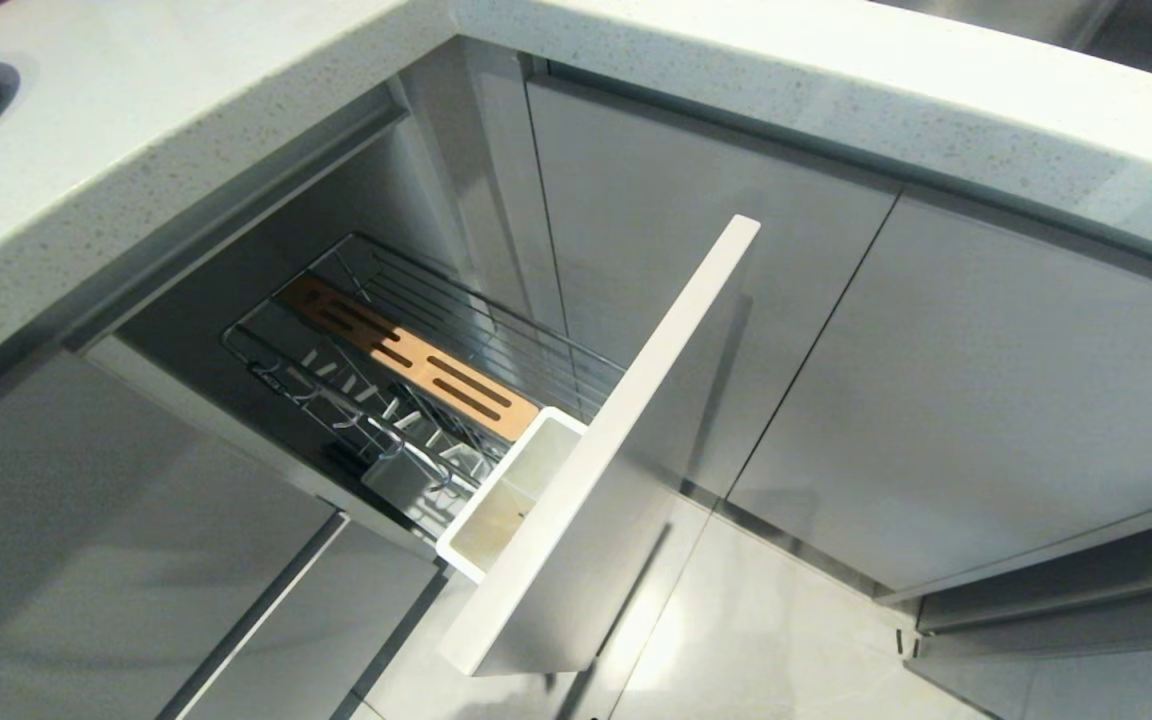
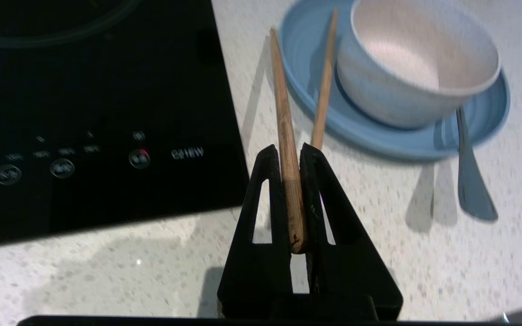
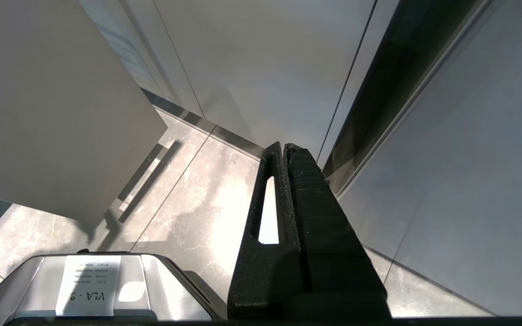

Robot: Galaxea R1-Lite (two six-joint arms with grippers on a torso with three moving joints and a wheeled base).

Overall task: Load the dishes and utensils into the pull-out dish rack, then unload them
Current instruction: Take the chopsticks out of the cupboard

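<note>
The left tool is clenched on one light-wood chopstick, its butt end lodged between the two black fingers and its tip reaching toward twelve o'clock over the speckled tabletop. Only the left wrist view shows this; the head view holds neither arm. A second chopstick lies just at one o'clock of the held one, its far part resting on the rim of the light-blue plate. One white bowl sits on that plate. At four o'clock of the bowl, one blue-grey cutlery handle runs off the plate's edge onto the tabletop. A black induction hob fills the nine o'clock side.

The right tool is closed on nothing, hanging over the tiled floor beside grey cabinet doors, seen only in its own wrist view.

The head view alone shows the pull-out dish rack drawn out below the tabletop: one slotted wooden strip, a row of upright prongs, one white utensil cup and the pale front panel. No dishes are in it. The plate's edge peeks in at ten o'clock.
</note>
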